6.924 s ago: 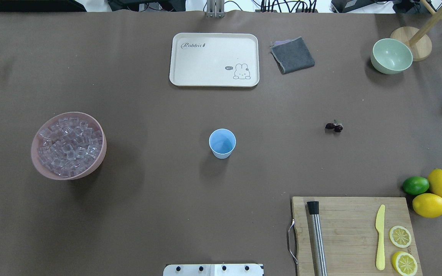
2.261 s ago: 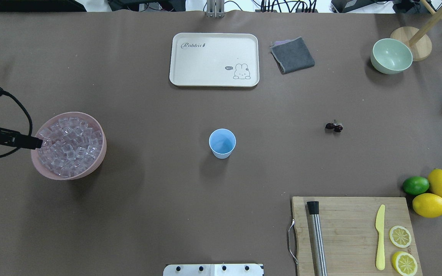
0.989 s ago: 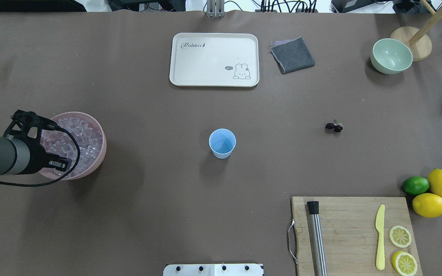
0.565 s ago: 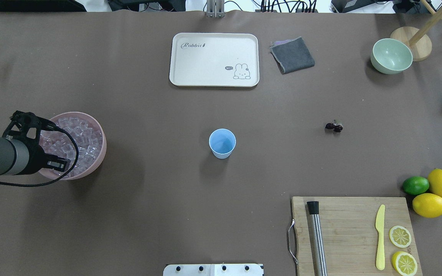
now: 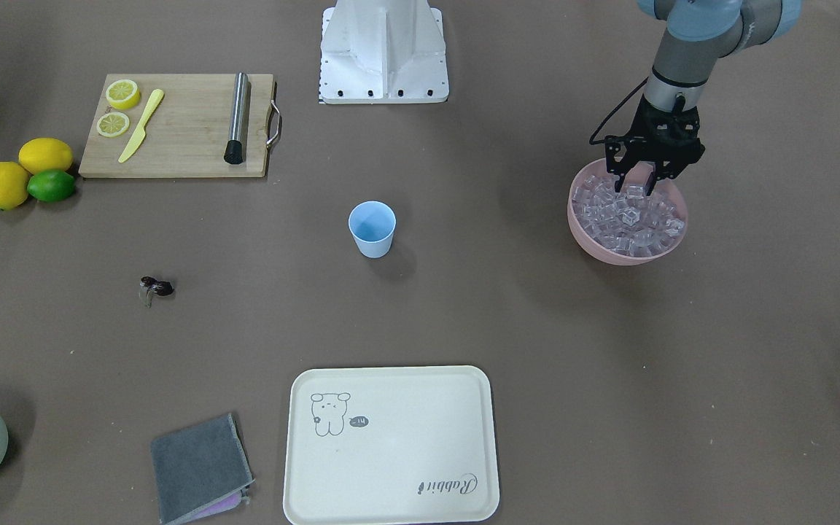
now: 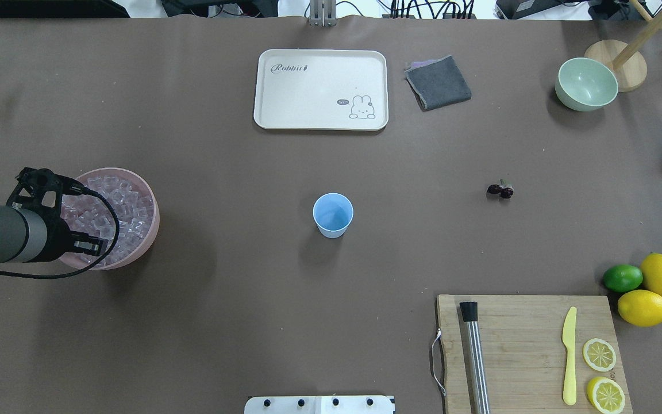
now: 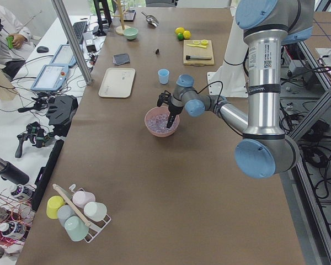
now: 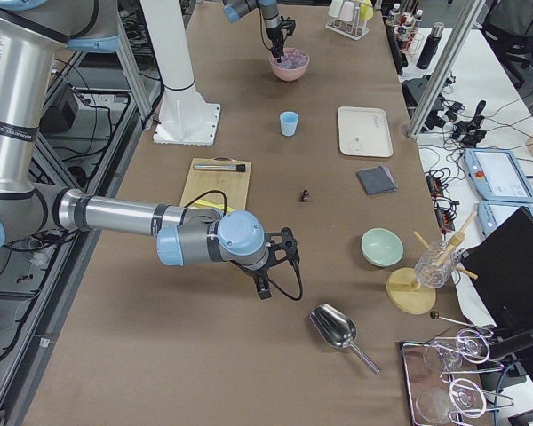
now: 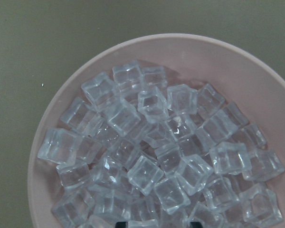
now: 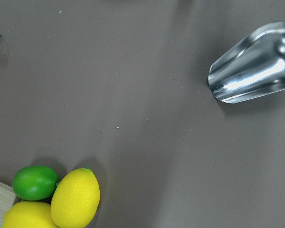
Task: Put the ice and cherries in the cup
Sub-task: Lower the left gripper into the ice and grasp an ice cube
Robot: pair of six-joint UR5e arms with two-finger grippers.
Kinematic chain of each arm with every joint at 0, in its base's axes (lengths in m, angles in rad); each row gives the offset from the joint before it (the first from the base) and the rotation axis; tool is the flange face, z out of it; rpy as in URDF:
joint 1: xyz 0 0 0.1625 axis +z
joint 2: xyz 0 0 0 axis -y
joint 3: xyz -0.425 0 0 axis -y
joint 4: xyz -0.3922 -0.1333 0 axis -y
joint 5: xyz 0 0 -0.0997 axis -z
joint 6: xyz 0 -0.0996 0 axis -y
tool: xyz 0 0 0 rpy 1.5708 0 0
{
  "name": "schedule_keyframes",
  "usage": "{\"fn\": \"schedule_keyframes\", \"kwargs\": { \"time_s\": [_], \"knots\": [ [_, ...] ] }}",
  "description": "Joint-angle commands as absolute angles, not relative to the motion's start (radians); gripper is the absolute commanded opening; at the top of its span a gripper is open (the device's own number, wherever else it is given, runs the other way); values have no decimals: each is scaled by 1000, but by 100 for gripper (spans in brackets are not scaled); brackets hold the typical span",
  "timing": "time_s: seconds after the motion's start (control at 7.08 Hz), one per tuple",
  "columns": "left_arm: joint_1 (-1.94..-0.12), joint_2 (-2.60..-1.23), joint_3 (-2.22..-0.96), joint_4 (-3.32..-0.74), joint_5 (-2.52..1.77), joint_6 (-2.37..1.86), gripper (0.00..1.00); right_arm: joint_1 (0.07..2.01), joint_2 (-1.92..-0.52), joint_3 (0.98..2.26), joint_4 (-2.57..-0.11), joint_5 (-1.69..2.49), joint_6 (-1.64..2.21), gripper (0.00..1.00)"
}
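The light blue cup (image 6: 333, 214) stands upright and empty at the table's middle, also in the front view (image 5: 372, 227). The ice (image 6: 127, 201) fills a wide pink bowl (image 6: 153, 227) at the left. My left gripper (image 5: 636, 185) hangs over that bowl's near side, open, with its fingertips (image 5: 618, 182) just above the cubes (image 9: 152, 152) and nothing held. The dark red cherries (image 6: 500, 190) lie on the table to the right of the cup. My right gripper (image 8: 280, 257) shows only in the exterior right view, far from the cup, and it is open and empty.
A cream tray (image 6: 319, 89), a grey cloth (image 6: 438, 82) and a pale green bowl (image 6: 587, 83) sit along the far side. A cutting board (image 6: 529, 345) holds a metal rod, a yellow knife and lemon slices. Lemons and a lime (image 6: 644, 282) lie beside it. A metal scoop (image 10: 251, 71) lies at the right end.
My left arm came in from the left and swung over the pink bowl. Over the last second it has hardly moved. The cup and cherries have not moved.
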State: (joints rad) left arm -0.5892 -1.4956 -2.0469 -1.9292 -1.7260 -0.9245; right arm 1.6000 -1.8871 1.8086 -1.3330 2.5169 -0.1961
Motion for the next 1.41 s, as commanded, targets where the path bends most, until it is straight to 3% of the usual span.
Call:
{"fn": "schedule_keyframes", "kwargs": {
  "time_s": [0.0, 0.28, 0.71, 1.13, 1.27],
  "knots": [
    [-591, -1494, -2042, -1928, -1729, -927, 46, 1600, -1887, 1809, -1333, 2520, -195, 100],
    [-598, -1480, -2049, -1928, -1730, -930, 0, 1600, -1887, 1812, -1335, 2528, -193, 100],
    [-768, -1532, -2196, -1742, -1939, -910, 0, 1600, -1885, 1812, -1335, 2533, -192, 99],
    [-677, -1994, -2154, -1475, -1945, -1091, 0, 1598, -1876, 1812, -1335, 2531, -186, 100],
    [-607, -2166, -2038, -1456, -1884, -1177, 0, 1592, -1867, 1812, -1335, 2531, -184, 100]
  ]
}}
